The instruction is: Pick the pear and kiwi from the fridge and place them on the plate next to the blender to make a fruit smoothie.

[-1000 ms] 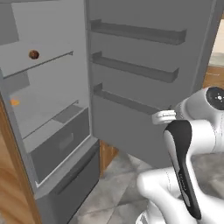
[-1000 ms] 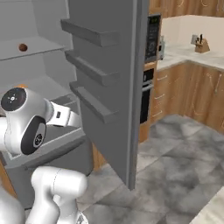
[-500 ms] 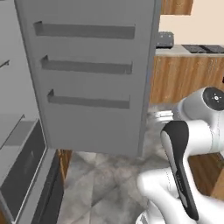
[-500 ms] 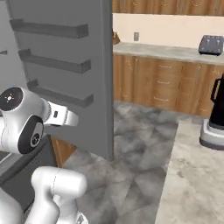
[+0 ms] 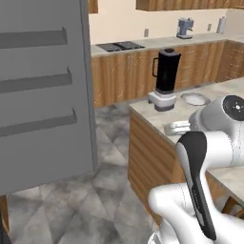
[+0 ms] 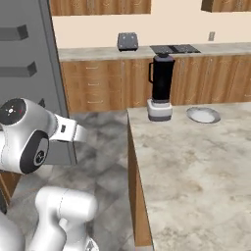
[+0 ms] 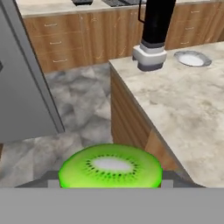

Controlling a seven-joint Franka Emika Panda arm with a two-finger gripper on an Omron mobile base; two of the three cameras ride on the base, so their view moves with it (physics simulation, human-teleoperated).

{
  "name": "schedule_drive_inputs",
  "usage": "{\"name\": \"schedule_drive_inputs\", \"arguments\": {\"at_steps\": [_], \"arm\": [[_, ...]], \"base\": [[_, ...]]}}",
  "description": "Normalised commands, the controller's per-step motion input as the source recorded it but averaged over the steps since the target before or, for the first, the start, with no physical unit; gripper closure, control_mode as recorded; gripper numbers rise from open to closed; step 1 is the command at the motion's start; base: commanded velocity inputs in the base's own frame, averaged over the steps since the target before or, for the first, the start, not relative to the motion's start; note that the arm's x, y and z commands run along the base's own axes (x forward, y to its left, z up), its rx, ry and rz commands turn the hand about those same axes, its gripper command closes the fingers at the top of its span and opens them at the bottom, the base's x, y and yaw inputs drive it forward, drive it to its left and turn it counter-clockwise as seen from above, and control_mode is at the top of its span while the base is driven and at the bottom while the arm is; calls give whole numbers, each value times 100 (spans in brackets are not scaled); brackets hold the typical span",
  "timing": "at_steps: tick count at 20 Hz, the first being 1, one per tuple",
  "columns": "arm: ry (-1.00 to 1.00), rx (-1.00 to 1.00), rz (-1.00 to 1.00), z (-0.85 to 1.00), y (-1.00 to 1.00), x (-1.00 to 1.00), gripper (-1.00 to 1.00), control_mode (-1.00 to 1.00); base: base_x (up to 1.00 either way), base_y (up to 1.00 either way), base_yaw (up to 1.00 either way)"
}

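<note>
left base view: the grey fridge [image 5: 43,95] door with three shelf rails is seen at the left. the black blender [image 5: 165,79] stands on the stone table [image 5: 228,176], with the pale plate [image 5: 195,98] just beside it to the right. the white arm [image 5: 205,162] is raised at the lower right.

right base view: the blender [image 6: 160,87] is set near the table's [image 6: 196,166] far corner, the plate [image 6: 203,114] beside it. a toaster [image 6: 127,41] is seen on the back counter.

hand view: a kiwi [image 7: 110,166], its green cut face showing, is held between the fingers [image 7: 49,179], partly closed on it. the blender [image 7: 152,35] and plate [image 7: 192,58] lie well beyond.
</note>
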Motion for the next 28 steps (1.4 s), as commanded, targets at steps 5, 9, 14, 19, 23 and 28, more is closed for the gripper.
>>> {"name": "schedule_drive_inputs", "arguments": {"at_steps": [5,9,14,19,23,28], "arm": [[0,0,0,0,0,0,100,100],[0,0,0,0,0,0,100,100],[0,0,0,0,0,0,100,100],[0,0,0,0,0,0,100,100],[0,0,0,0,0,0,100,100],[0,0,0,0,0,0,100,100]], "base": [[-3,-8,-29],[-82,-51,-40],[-76,-2,-76],[-31,-9,-84],[0,-90,-66],[3,-100,-40]]}}
